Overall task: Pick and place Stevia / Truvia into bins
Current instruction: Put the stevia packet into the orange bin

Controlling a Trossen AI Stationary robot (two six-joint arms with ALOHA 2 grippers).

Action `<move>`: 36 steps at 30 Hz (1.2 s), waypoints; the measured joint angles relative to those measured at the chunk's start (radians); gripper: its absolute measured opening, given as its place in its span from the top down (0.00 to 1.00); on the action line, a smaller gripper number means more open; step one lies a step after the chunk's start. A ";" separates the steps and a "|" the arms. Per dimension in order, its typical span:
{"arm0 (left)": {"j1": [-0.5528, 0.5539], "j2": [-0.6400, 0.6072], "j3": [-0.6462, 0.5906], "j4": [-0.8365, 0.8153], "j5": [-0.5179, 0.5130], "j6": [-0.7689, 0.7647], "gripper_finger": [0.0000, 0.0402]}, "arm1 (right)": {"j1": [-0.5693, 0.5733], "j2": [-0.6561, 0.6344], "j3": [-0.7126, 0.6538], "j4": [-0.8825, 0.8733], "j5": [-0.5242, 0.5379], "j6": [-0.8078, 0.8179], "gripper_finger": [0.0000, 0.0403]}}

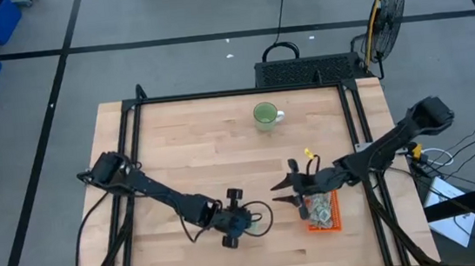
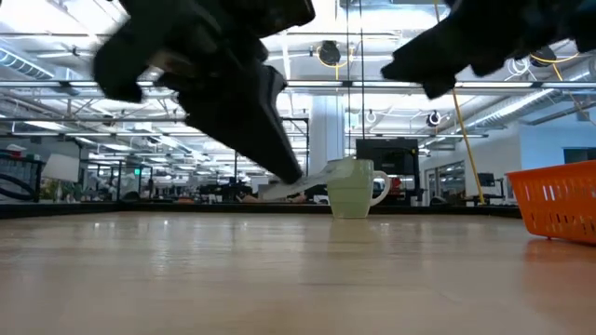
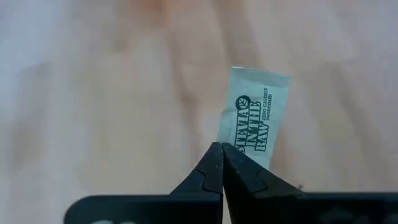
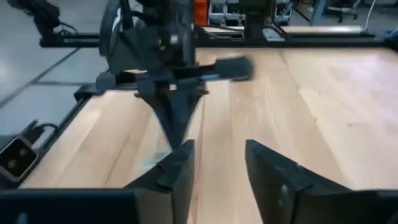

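Note:
My left gripper (image 3: 221,155) is shut on one pale green Stevia sachet (image 3: 255,118), above the table's near middle (image 1: 253,221). In the low view the sachet (image 2: 291,188) shows as a pale streak under the dark fingers, clear of the wood. My right gripper (image 1: 276,192) stands open just left of the orange bin (image 1: 325,212), with nothing between its fingers (image 4: 219,165). Its wrist view faces the left gripper (image 4: 174,127). The bin holds several sachets (image 1: 318,211) and rests flat on the table. My left gripper pinches the sachet by one short end (image 3: 233,146), near a corner, between its two fingertips. The fingers slant downward. The rest of the sachet sticks out beyond the tips, printed face showing, lifted clear of the table.
A green mug (image 1: 265,115) stands at the table's far middle, seen behind the left gripper in the low view (image 2: 354,189). The orange bin (image 2: 559,200) sits near the right edge. Bare wood lies between the two grippers and toward the far left.

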 joint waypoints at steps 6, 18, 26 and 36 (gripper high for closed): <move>0.033 -0.003 0.000 0.003 -0.131 0.073 0.99 | -0.052 0.134 0.000 0.146 0.059 0.243 0.58; 0.049 -0.005 0.001 0.020 -0.355 0.191 0.98 | -0.092 0.209 0.000 0.137 0.018 0.631 0.59; 0.063 -0.005 0.002 0.120 -0.457 0.266 0.99 | -0.092 0.209 0.000 0.081 0.023 0.712 0.62; 0.071 -0.006 0.002 0.234 -0.462 0.340 0.99 | -0.086 0.209 0.000 0.083 0.056 0.713 0.66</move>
